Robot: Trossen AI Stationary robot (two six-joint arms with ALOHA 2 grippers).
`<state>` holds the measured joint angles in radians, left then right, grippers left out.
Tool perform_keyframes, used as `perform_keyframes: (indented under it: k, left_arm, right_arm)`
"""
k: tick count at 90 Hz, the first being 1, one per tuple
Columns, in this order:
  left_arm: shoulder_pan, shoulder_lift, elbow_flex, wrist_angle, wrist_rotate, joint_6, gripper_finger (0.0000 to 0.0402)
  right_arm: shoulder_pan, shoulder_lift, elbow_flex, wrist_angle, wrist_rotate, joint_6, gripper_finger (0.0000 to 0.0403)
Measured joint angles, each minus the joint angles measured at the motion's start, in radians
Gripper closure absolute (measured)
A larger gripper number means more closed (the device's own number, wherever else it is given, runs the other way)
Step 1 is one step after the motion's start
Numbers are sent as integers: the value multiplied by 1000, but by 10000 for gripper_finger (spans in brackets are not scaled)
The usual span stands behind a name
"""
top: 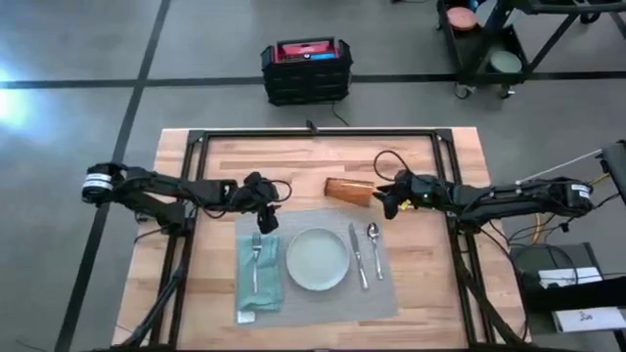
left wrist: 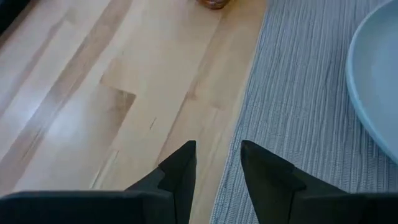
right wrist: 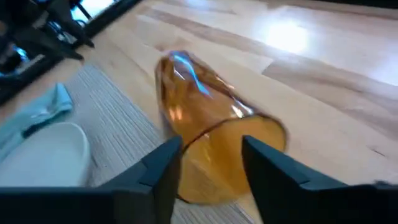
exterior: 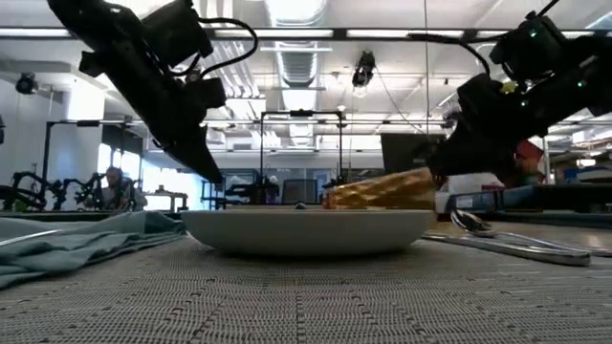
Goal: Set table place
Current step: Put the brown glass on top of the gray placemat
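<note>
The right hand (right wrist: 208, 165), fingers apart, hovers just over the amber ribbed glass (right wrist: 211, 137) lying on its side on the light wooden worktop (top: 421, 293), just beyond the grey woven placemat (top: 377, 293). A skewed pinch could roll it away. The left hand (left wrist: 217, 168) waits nearby, fingers slightly apart.

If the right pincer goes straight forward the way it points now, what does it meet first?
The right pincer would meet the amber glass first. It lies on its side on the table, open end toward the pincer, apparently very close.
</note>
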<state>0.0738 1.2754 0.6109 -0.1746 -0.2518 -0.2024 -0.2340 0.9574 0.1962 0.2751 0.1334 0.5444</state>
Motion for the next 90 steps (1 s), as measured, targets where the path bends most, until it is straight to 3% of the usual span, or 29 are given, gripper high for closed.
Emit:
perform_keyframes:
  k: [11, 22, 33, 59, 65, 80, 90]
  left_arm:
    - [0, -5, 0, 1, 0, 0, 287]
    - [0, -6, 0, 10, 0, 1, 287]
    - [0, -4, 0, 64, 0, 5, 287]
    - [0, -3, 0, 51, 9, 11, 287]
    - [0, -4, 0, 57, 8, 11, 287]
    - [0, -3, 0, 73, 8, 11, 287]
    - [0, -3, 0, 74, 8, 11, 287]
  right_arm:
    - [3, 85, 36, 3, -17, 32, 334]
    - [7, 177, 76, 44, -90, 28, 341]
    - [7, 266, 120, 95, -140, -4, 313]
    - [6, 311, 172, -7, -424, -29, 219]
    - [12, 307, 176, 19, -400, 22, 203]
    - [40, 356, 177, 133, -170, 131, 178]
    - [44, 410, 185, 256, -164, 145, 170]
